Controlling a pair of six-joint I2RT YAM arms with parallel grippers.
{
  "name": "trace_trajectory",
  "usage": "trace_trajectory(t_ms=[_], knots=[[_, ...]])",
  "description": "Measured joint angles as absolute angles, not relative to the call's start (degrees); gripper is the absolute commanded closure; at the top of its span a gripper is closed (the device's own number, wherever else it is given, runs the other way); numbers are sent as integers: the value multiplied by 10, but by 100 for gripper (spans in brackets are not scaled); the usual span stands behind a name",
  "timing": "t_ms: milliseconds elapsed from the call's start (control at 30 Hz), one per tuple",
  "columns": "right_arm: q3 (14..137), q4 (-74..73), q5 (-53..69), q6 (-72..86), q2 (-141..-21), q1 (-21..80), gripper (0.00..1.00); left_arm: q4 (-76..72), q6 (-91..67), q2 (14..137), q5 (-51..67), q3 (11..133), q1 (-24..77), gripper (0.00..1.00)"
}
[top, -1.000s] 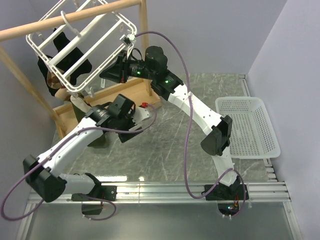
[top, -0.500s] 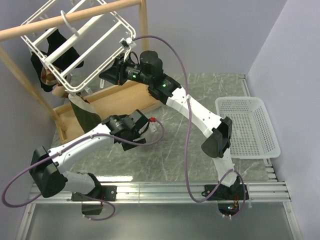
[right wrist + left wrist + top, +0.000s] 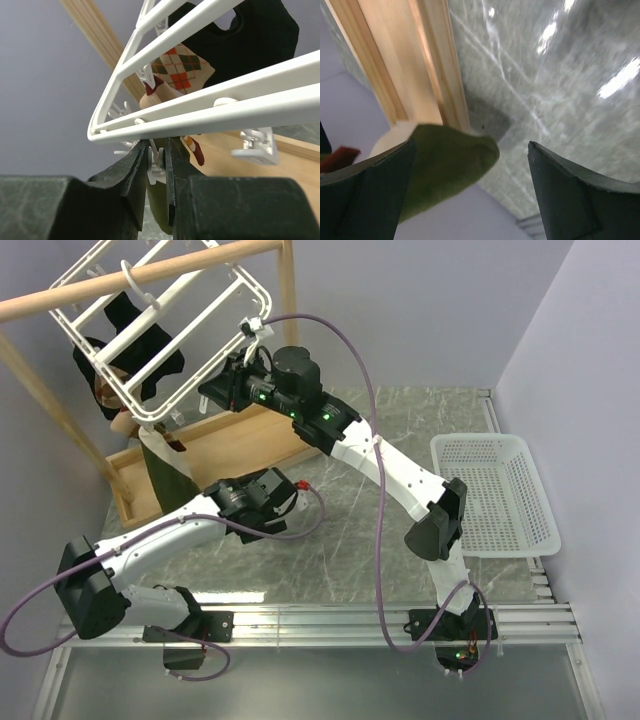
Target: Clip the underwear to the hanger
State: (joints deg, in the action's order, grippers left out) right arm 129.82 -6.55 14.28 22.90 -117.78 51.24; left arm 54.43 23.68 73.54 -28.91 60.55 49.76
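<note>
Right wrist view: right claw (image 3: 156,150) is pinched narrow on one white clip (image 3: 156,167) under an edge bar of the hanger (image 3: 240,107). We see olive cloth just below that clip, but the fingers block the bite itself.

Top external count: two arms, one hanger, one underwear (image 3: 165,475), one black garment (image 3: 150,340), one mesh basket (image 3: 495,495), one wooden stand (image 3: 140,275). We make out a handful more clips along the bars, too small for a firm count.

The underwear hangs at the left of the frame, straight down from the hanger's lowest corner, in front of the stand's base.

Left claw (image 3: 471,147) is spread wide with nothing in it, low over the counter (image 3: 340,550) at centre-left. In its own view the underwear's hem runs partly behind the left finger; we can't tell contact. In the top view its fingers are hidden under the wrist.

The hanger's top end is cut off by the frame edge. The bars cover much of the black garment.
</note>
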Motion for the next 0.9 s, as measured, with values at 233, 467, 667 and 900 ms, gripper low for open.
trace_trajectory(t_ms=[233, 467, 667, 900], knots=[[1297, -69, 125, 226, -1178, 520, 100, 617, 262, 798, -310, 662, 487, 1], [1262, -47, 120, 222, -1165, 520, 100, 654, 310, 821, -319, 698, 393, 1], [1239, -29, 120, 222, -1152, 519, 100, 647, 362, 839, -334, 707, 337, 1], [1234, -26, 120, 223, -1148, 516, 100, 585, 413, 884, -361, 715, 328, 1]])
